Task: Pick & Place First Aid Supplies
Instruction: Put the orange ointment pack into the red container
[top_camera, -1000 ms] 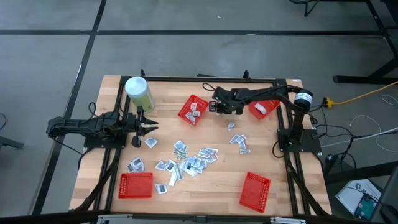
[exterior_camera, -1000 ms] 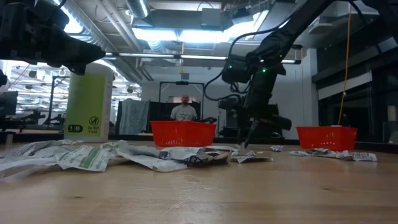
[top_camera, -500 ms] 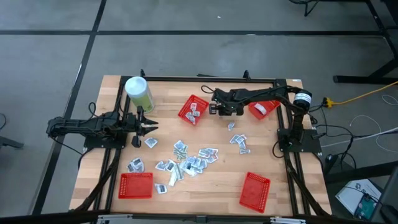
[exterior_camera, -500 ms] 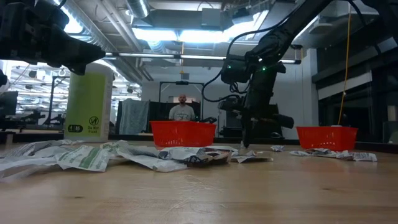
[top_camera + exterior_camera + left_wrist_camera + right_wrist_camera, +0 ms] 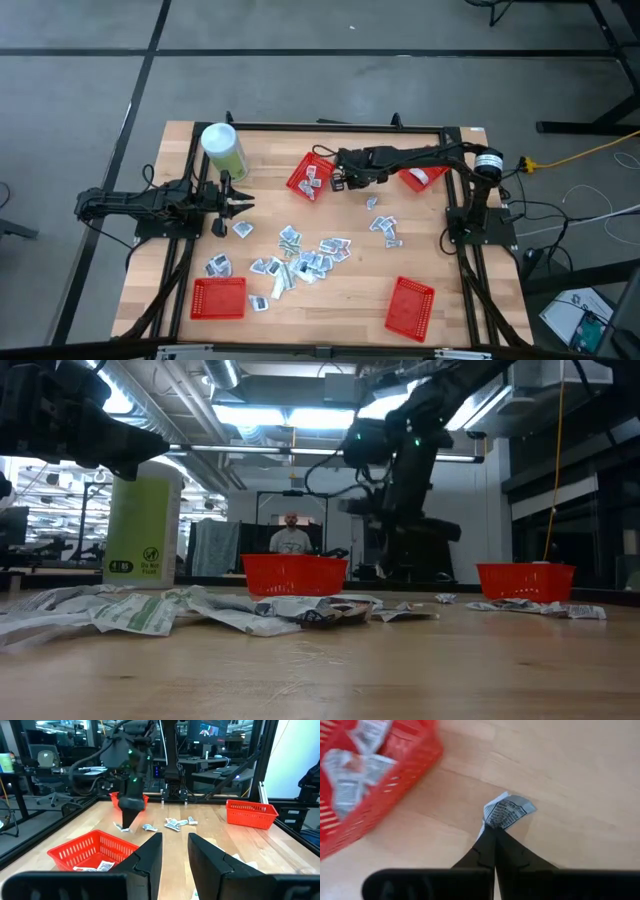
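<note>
A wooden table (image 5: 350,280) filled the middle of the overhead frame, with a dark robot arm at each side. The right gripper (image 5: 338,181) sat just above centre in the overhead frame, right beside a red mesh basket (image 5: 311,176) that already contained several packets. Its two fingers (image 5: 492,852) were pressed tightly together, pinching one small white-grey packet (image 5: 504,811) with dark print. In the right wrist view the packet stuck out beyond the fingertips, above bare wood, with the basket's red wall filling the upper left of that frame.

The left gripper (image 5: 243,203) waited at the left of the overhead frame, below a pale-green canister (image 5: 223,149) with a white lid. Its fingers (image 5: 150,857) stood apart with nothing between them.

Most of the first aid supplies (image 5: 305,255) lay scattered loosely on the table in the lower middle of the overhead frame, and a few more packets (image 5: 384,225) lay to the right of centre. Three other red baskets stood on the table: one at lower left (image 5: 218,297), one at lower right (image 5: 410,303), and one partly hidden under the right arm (image 5: 418,178).

In the level view, a person (image 5: 290,538) stood in the room far behind the table, in the middle of the frame.
</note>
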You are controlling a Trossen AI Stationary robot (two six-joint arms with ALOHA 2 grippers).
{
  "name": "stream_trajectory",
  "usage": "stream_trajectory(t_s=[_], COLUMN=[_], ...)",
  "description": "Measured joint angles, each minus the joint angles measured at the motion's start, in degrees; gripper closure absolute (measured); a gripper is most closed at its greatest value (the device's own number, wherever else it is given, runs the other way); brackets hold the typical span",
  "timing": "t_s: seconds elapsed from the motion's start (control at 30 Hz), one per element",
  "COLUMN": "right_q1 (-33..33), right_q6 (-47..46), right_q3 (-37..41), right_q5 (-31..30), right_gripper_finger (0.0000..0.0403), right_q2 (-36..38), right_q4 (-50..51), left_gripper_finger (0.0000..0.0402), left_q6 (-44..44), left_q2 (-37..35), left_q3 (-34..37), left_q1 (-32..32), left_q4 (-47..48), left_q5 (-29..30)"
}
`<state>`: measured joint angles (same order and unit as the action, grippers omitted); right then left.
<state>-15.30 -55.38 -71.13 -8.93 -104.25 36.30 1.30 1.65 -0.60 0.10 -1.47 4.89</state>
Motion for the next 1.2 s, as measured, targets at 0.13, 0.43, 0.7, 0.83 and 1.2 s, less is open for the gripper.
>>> stream_trajectory(t_s=[0.13, 0.43, 0.7, 0.83, 1.2], right_q1=[2.3, 6.6, 7.7, 7.7, 6.9], right_q6=[2.4, 11.5, 27.7, 37.6, 44.4], right_q3=[-2.8, -8.7, -9.7, -9.1, -8.1], right_q5=[-4.9, -13.7, -13.6, -10.4, -7.8], right_gripper_finger=[0.0402, 0.0402, 0.0402, 0.0402, 0.0402], right_q2=[0.1, 0.1, 0.1, 0.1, -1.8], right_q4=[0.0, -2.3, -11.2, -16.8, -20.9], left_gripper_finger=[0.0313, 0.0313, 0.0313, 0.0313, 0.0313], left_q6=[0.0, 0.0, 0.0, 0.0, 0.0], left_q2=[0.0, 0.0, 0.0, 0.0, 0.0], left_q3=[0.0, 0.0, 0.0, 0.0, 0.0], left_q1=[0.0, 0.0, 0.0, 0.0, 0.0], left_q4=[0.0, 0.0, 0.0, 0.0, 0.0], left_q5=[0.0, 0.0, 0.0, 0.0, 0.0])
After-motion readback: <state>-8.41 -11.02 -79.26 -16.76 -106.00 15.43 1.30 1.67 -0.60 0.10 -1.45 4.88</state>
